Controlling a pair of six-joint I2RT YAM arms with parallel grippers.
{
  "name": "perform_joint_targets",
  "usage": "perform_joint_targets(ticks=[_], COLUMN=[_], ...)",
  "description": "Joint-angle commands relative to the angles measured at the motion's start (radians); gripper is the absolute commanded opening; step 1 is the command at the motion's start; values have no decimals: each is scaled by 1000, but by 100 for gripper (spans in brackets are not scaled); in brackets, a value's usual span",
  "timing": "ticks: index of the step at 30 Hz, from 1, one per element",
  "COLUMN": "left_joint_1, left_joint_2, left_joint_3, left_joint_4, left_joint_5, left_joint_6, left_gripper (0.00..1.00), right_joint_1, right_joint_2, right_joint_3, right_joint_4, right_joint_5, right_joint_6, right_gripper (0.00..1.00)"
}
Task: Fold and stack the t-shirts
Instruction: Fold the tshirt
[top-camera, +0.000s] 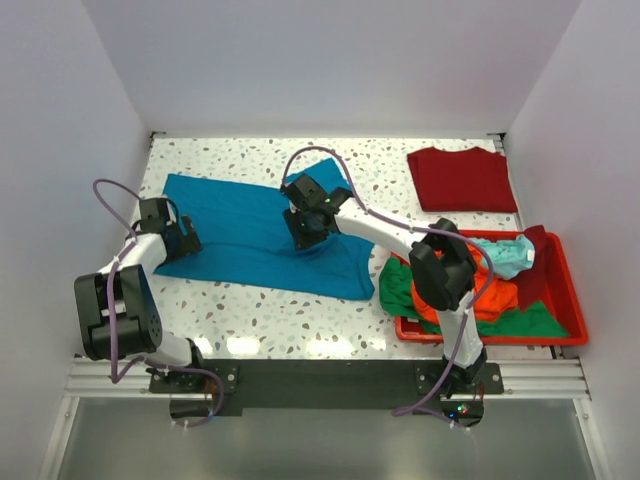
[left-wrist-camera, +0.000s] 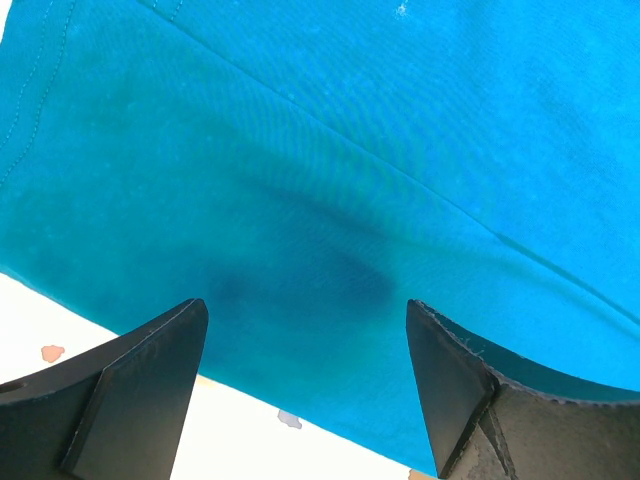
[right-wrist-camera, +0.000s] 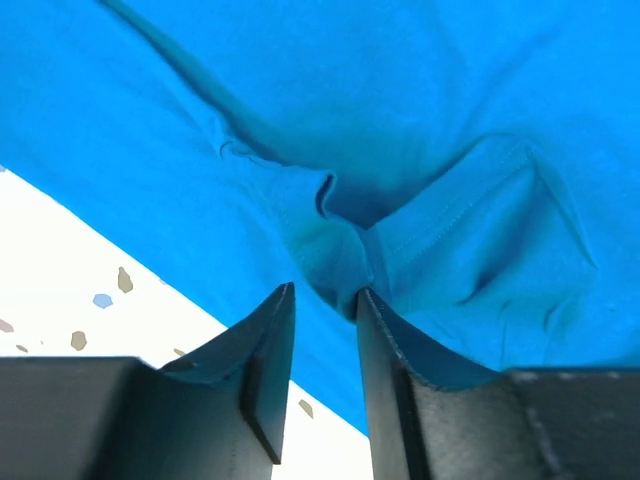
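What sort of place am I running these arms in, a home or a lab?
Most likely a lab test booth: plain white walls box in a speckled table, the arms are bolted to a metal rail at its near edge, and shirts wait in a red bin.

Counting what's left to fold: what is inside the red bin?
Heaped: orange shirt, green shirt, pale aqua shirt, dark red cloth. The right arm covers part; anything beneath is hidden.
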Motion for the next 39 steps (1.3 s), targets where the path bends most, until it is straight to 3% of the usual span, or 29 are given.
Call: perform_joint_targets(ticks=[1, 5, 14, 25, 32, 36, 39], left_joint_1=[5, 3, 2, 2, 3, 0, 0], left_joint_2=[4, 4, 11, 22, 27, 27, 27], left_joint_3=[8, 8, 10, 10, 11, 13, 13], left_joint_4=[43, 41, 41, 41, 41, 40, 41], left_joint_5=[5, 3, 5, 15, 15, 17, 22], left_joint_6=[10, 12, 13, 13, 12, 12, 12], left_gripper=[86, 86, 86, 86, 86, 86, 86], right_joint_1=[-12, -24, -72, -102, -102, -101, -101], right_joint_2=[-43, -30, 5, 193, 210, 198, 180], right_joint_3=[9, 41, 95, 227, 199, 170, 143], right_joint_4=[46, 62, 103, 48, 37, 34, 48], right_joint_5=[24, 19, -16, -16, -16, -16, -50], right_joint_6=[-11, 1, 64, 51, 61, 62, 67], right_gripper=[37, 44, 46, 46, 45, 37, 17])
